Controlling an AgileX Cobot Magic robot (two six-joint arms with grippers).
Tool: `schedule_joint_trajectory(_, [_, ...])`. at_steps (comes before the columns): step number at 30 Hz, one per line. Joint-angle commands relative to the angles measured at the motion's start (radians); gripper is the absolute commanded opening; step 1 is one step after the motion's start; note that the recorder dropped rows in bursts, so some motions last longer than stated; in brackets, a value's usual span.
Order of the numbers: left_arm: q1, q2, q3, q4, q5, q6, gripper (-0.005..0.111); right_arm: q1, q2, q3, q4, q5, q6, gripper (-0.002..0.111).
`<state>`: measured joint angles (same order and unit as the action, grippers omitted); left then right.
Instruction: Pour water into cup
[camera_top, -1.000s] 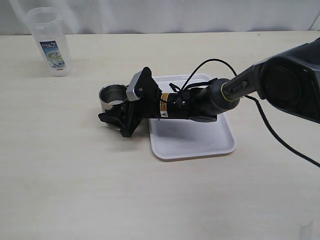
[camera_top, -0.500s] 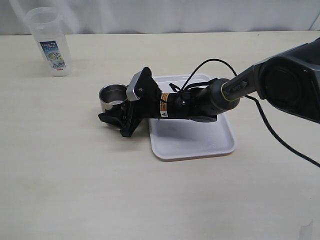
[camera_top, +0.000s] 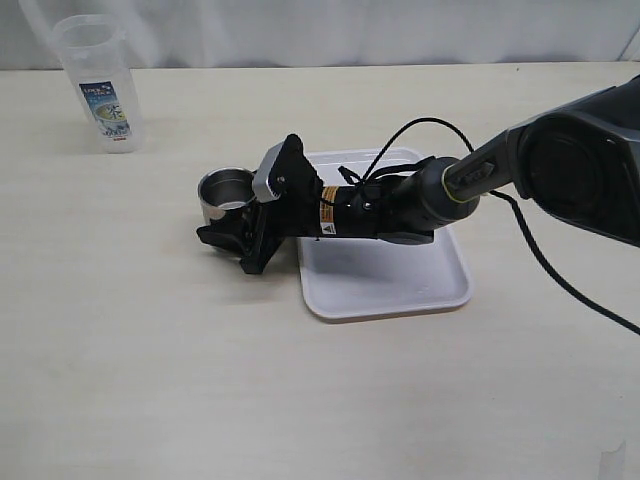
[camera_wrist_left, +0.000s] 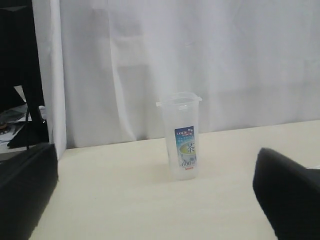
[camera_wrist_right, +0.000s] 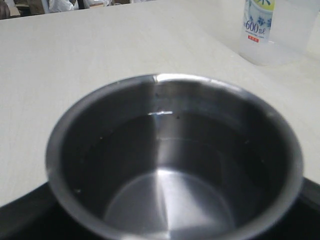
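Reaching across the white plastic tray (camera_top: 400, 285) from its right side, the right arm lay low over the tray's far-left corner, and its hand (camera_top: 222, 222) extended past the tray's left edge to the stainless-steel cup (camera_top: 227, 195). The cup stood upright on the tabletop (camera_top: 150, 380) just beside that left edge, mouth up. One black finger (camera_top: 215, 236) ran along the near side of the cup, and the right wrist view showed dark finger parts only outside its wall. Whether the right hand was clenched on the cup or only bracketing it, I could not tell. A black cable (camera_top: 420, 125) looped above the arm over the tray's far edge. A clear plastic container with a blue-green label (camera_top: 100, 85) stood upright well apart from the tray, beyond its far-left corner. The left hand (camera_wrist_left: 155, 170) was released, its two dark fingers spread wide with nothing between them, facing that container.
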<state>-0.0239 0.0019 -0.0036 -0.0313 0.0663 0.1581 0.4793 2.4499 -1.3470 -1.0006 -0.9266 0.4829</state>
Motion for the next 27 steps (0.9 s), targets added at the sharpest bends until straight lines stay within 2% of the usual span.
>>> schedule_joint_trajectory(1, [0.037, -0.002, 0.004, -0.015, 0.011, -0.008, 0.105, 0.000, 0.001, -0.002, -0.013, 0.014, 0.008, 0.004])
schedule_joint_trajectory(10, [0.040, -0.002, 0.004, -0.004, 0.203, -0.010, 0.105, 0.000, 0.001, -0.002, -0.013, 0.014, 0.008, 0.004])
schedule_joint_trajectory(12, [0.040, -0.002, 0.004, 0.058, 0.230, -0.067, 0.105, 0.000, 0.001, -0.002, -0.013, 0.014, 0.008, 0.004])
schedule_joint_trajectory(13, [0.040, -0.002, 0.004, 0.098, 0.237, -0.132, 0.105, 0.000, 0.001, -0.002, -0.013, 0.014, 0.008, 0.004])
schedule_joint_trajectory(15, [0.040, -0.002, 0.004, 0.100, 0.237, -0.148, 0.105, 0.000, 0.001, -0.002, -0.013, 0.014, 0.008, 0.004])
schedule_joint_trajectory(27, [0.040, -0.002, 0.004, 0.098, 0.237, -0.132, 0.105, 0.000, 0.001, -0.002, -0.013, 0.014, 0.008, 0.004])
